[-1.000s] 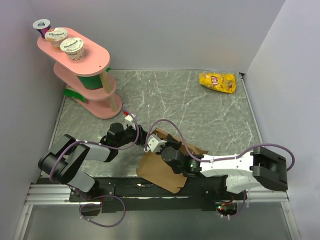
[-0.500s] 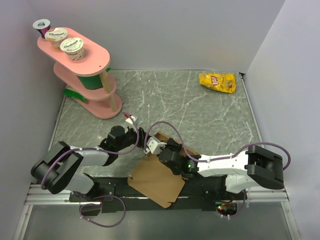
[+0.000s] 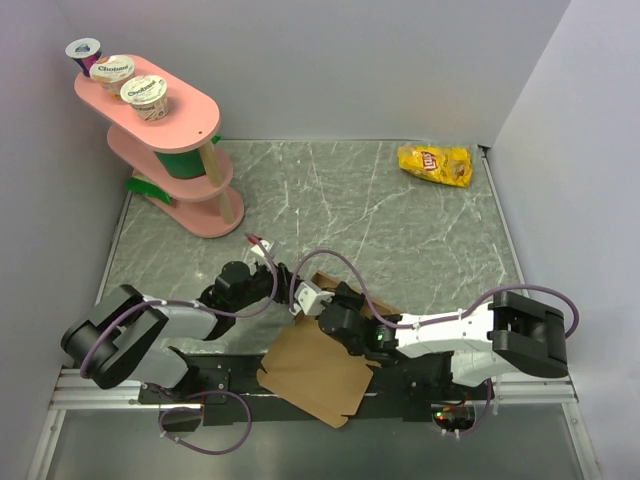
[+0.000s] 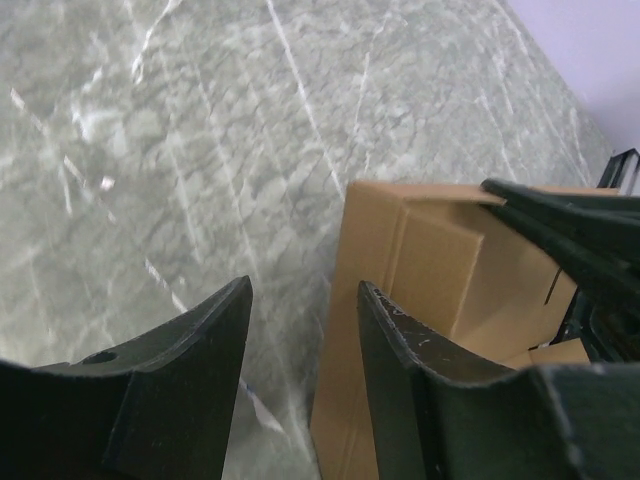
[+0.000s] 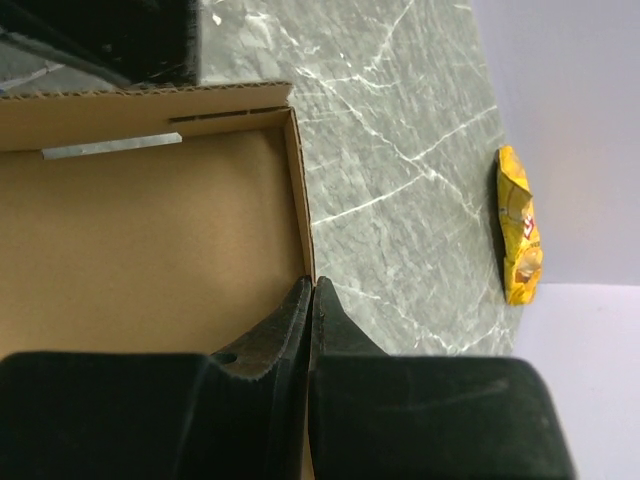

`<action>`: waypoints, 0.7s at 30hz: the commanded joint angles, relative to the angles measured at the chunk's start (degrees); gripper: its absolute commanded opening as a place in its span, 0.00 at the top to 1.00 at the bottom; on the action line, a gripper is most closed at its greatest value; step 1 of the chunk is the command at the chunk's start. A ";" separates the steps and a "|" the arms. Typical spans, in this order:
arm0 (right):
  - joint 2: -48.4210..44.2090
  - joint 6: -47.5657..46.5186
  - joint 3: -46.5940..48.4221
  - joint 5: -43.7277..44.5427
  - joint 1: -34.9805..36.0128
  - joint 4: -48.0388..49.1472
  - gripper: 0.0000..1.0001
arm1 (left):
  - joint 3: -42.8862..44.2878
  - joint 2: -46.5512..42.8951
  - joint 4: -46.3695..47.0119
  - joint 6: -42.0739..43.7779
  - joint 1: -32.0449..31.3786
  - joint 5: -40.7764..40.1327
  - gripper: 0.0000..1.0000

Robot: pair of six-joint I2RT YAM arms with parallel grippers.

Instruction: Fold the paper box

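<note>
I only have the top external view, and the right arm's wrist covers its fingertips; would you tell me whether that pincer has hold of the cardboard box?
Observer: Yes. In the right wrist view the right pincer is shut on the thin edge of one side wall of the box.
Operator: Thank you. Is the other one gripping as well?
Observer: No. The left wrist view shows the left pincer open, with the box's edge showing in the gap between its fingers and nothing clamped.
</note>
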 commanded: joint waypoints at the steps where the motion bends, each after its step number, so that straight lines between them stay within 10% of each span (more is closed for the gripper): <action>1: -0.99 -3.27 -1.09 4.98 1.50 10.17 1.00 | -2.41 -2.20 3.57 -2.11 -2.02 -1.66 0.46; 9: 0.33 -13.55 -2.94 8.51 2.83 23.54 1.00 | -6.10 -5.01 7.43 -4.04 -2.46 -1.14 0.42; 21: -0.02 -9.95 -1.98 6.93 2.83 18.62 1.00 | -8.92 -6.51 11.05 -4.84 -2.81 2.38 0.37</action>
